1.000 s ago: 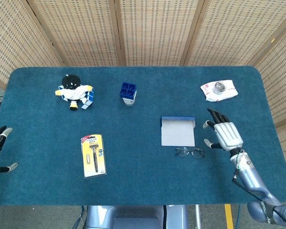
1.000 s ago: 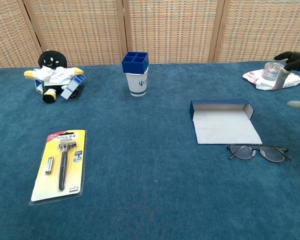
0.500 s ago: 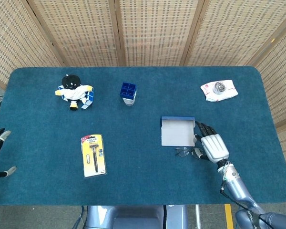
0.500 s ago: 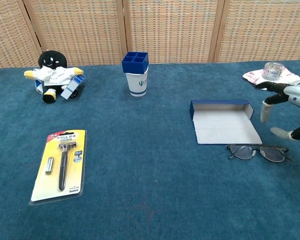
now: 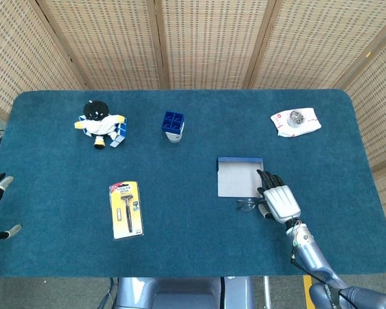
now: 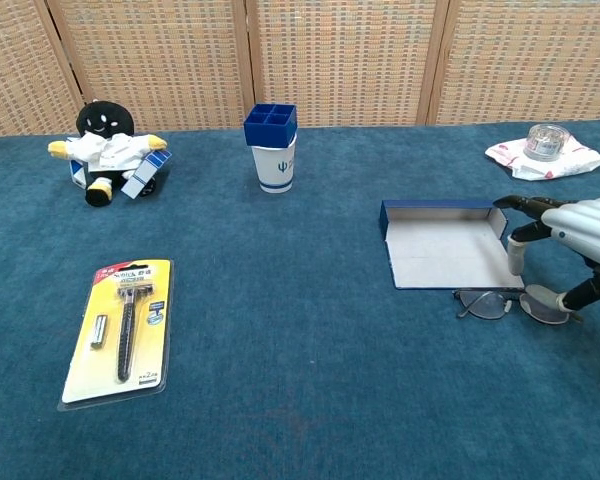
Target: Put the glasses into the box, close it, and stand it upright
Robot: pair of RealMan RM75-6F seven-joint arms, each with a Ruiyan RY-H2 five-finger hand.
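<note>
Right robot hand (image 6: 570, 245) hovers released, fingers spread, over the glasses (image 6: 500, 303) beside the open box (image 6: 445, 250); we judge the pickup step, so next we pinch the frame.

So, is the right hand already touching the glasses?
Cannot tell. In the chest view the right hand hovers over the glasses, thumb low by the right lens; neither view shows plain contact or gap.
</note>
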